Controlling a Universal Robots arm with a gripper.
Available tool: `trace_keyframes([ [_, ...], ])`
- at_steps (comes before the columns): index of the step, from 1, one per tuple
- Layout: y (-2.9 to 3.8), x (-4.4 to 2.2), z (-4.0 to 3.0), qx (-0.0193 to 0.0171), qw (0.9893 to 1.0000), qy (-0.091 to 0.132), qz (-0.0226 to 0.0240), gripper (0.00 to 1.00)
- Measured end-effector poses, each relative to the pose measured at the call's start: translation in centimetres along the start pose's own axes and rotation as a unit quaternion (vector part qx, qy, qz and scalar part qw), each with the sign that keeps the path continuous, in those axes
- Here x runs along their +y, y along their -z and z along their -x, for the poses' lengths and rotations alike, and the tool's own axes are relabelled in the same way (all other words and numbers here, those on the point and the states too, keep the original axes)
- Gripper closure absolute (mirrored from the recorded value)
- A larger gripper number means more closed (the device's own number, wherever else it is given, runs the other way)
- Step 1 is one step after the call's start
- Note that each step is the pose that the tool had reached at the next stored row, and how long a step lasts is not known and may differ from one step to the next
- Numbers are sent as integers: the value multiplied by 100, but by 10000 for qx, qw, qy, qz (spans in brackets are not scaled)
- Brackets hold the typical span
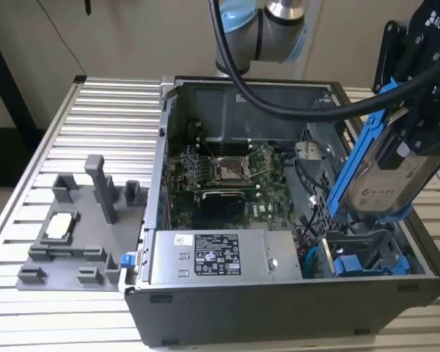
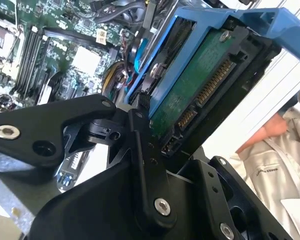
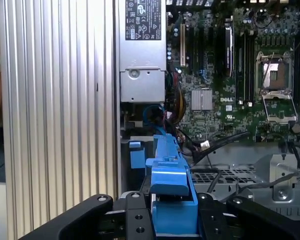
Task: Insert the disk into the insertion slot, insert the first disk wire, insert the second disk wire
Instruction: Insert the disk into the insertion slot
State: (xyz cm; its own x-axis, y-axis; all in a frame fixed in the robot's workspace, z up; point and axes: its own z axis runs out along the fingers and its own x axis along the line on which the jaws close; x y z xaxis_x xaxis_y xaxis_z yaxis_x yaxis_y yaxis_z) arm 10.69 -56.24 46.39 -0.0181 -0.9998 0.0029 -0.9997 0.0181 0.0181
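Overhead, the end effector (image 1: 418, 139) clamps the tilted disk (image 1: 385, 180), lower edge just above the insertion slot (image 1: 356, 238).

Bright even light, glare on the ribbed table (image 3: 55, 100); case interior (image 1: 235, 110) dimmer, soft shadows

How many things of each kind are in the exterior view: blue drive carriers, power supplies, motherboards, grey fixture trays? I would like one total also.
Blue drive carriers: 2 (held carrier around the disk in the gripper; second carrier low in the computer case)
Power supply: 1
Motherboard: 1
Grey fixture tray: 1
Total: 5
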Motion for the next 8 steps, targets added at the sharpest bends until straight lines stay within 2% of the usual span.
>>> trace_keyframes([
  [8, -110, -36, 0, -1, 10000, 2, -5, 67],
])
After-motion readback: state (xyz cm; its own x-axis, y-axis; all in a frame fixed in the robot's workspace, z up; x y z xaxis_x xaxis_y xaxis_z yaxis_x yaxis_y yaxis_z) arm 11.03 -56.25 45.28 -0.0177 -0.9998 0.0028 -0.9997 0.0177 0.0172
